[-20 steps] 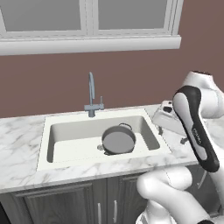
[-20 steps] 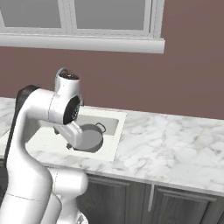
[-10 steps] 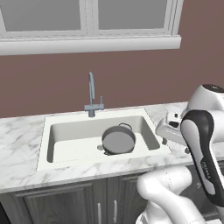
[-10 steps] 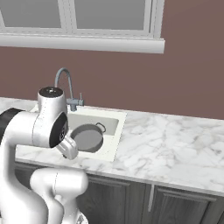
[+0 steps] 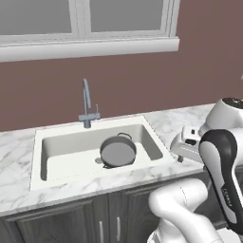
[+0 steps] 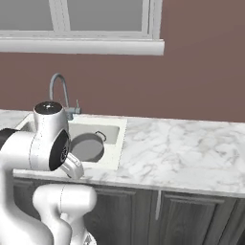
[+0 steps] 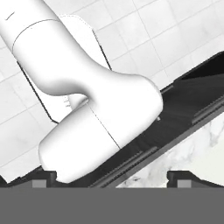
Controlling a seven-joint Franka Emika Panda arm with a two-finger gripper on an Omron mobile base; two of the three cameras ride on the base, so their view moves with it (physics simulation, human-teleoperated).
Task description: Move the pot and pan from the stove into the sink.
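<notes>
Pot (image 5: 118, 152): sits inside the sink (image 5: 57, 163), right of its middle.
Change: arm has swung back from the sink toward the base.
Tool (image 7: 111, 177): spread wide, empty.
Meaning: pot delivered; pan remains, likely next.

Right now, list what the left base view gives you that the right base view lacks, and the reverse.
Left base view: the whole sink basin, wall to wall, with marble on its left. Right base view: the long open stretch of marble counter running off to the right of the basin. Both: the pot lying in the basin, the curved faucet behind it, and the window sill above.
</notes>
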